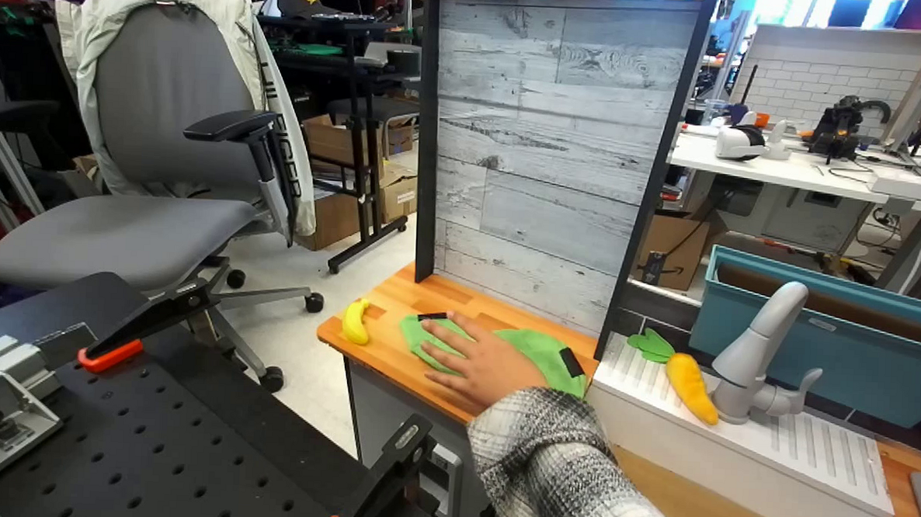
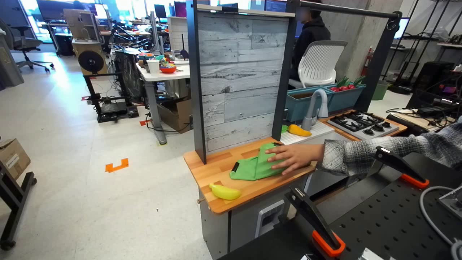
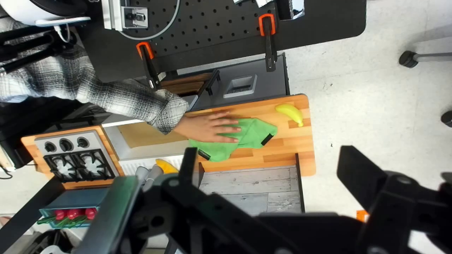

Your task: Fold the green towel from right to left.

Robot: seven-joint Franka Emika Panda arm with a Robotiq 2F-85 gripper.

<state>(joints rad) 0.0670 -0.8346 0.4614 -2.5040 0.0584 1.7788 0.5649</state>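
The green towel (image 3: 255,132) with black end patches lies crumpled on the small wooden countertop (image 3: 282,150), and it shows in both exterior views (image 1: 538,353) (image 2: 247,169). A person's hand (image 3: 212,128) in a plaid sleeve rests flat on the towel and hides part of it. My gripper (image 3: 270,151) is open in the wrist view, its fingers wide apart with nothing held. It is well above the countertop and apart from the towel. My arm and gripper are not seen in either exterior view.
A yellow toy banana (image 2: 225,192) lies near the countertop's end. A grey wood-pattern panel (image 2: 242,76) stands along the back edge. The sink area has a grey faucet (image 1: 755,357) and a yellow-orange toy carrot (image 1: 692,389). A black pegboard table (image 3: 212,28) with clamps faces the counter.
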